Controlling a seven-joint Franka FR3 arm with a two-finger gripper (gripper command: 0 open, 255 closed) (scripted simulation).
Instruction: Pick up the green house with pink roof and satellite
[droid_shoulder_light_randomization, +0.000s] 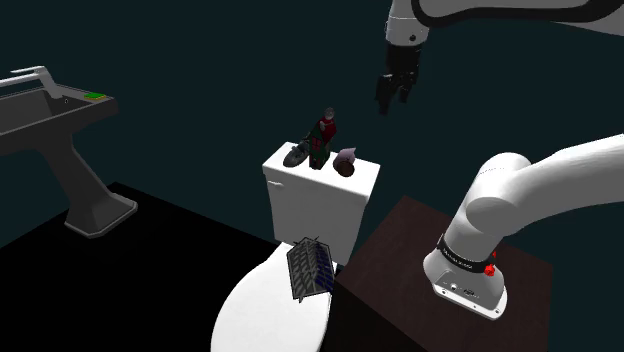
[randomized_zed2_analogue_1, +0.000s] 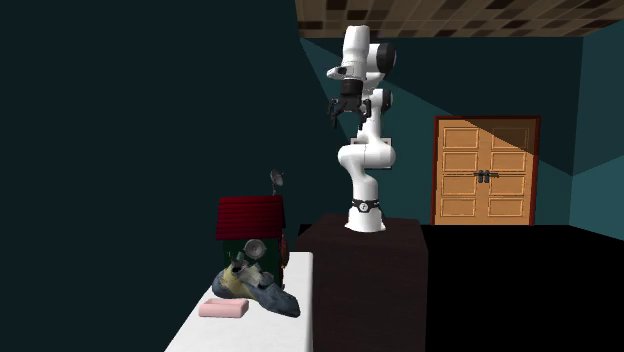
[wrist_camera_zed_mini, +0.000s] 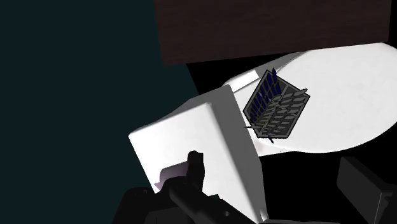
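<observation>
One black pincer (droid_shoulder_light_randomization: 392, 98), fingers apart and holding nothing, is seen well above the small dark-green toy house (droid_shoulder_light_randomization: 322, 138) with red roof and satellite dish on the white toilet tank (droid_shoulder_light_randomization: 318, 205), so it should be lowered squarely over the roof, clear of the neighbouring shoe (droid_shoulder_light_randomization: 295, 155).

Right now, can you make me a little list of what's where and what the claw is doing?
claw: open, high above the toilet tank, holding nothing
house: green walls, dark red roof, standing on the tank
next to it: shoe and pink block
toilet lid: badge with wings
far off: sink
</observation>
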